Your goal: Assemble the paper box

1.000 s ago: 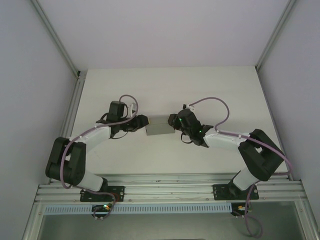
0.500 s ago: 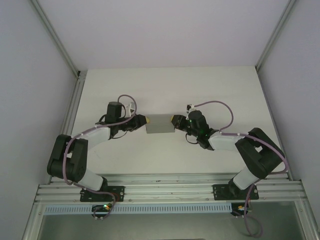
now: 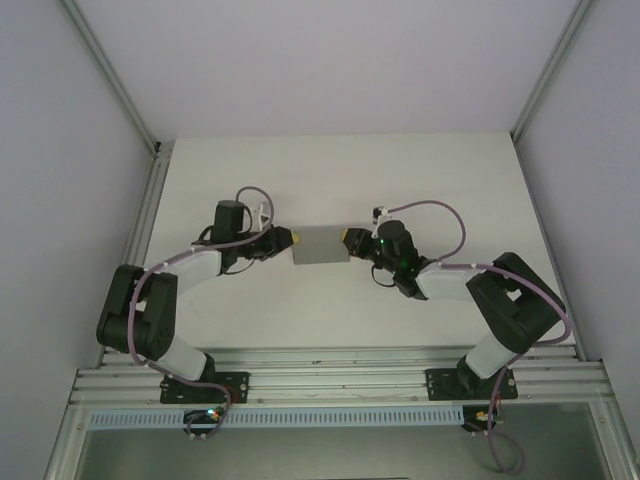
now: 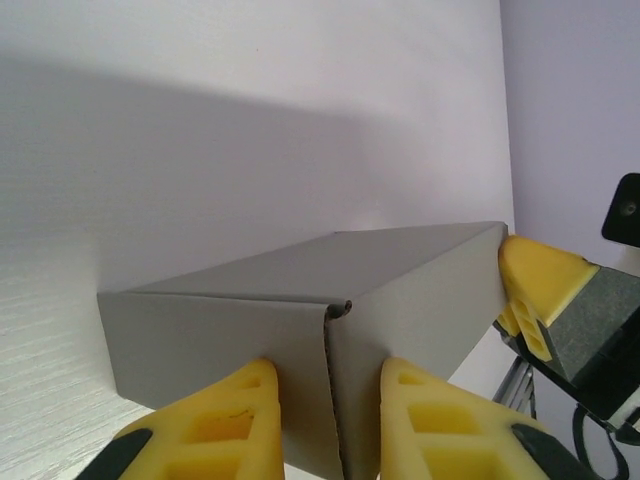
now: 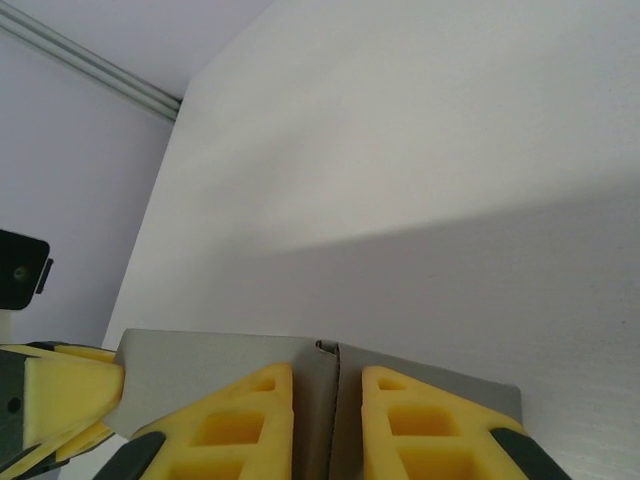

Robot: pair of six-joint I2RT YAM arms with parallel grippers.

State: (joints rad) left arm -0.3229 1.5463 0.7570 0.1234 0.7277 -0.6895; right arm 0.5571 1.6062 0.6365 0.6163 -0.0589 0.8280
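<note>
From the near edge both arms reach inward over the surface (image 3: 330, 170). The left tool (image 3: 289, 238) and the right tool (image 3: 349, 238) face each other, each clamped on one end seam of the paper box (image 3: 320, 245). The box sits mid-surface, long axis running left-right between them.

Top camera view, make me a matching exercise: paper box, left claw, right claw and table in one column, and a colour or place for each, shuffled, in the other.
Column one:
1. paper box
2. left claw
3. right claw
4. table

Column two:
A. white
B. at the box's right end
C. grey
D. at the box's left end

Pairs: 1-C, 2-D, 3-B, 4-A
</note>
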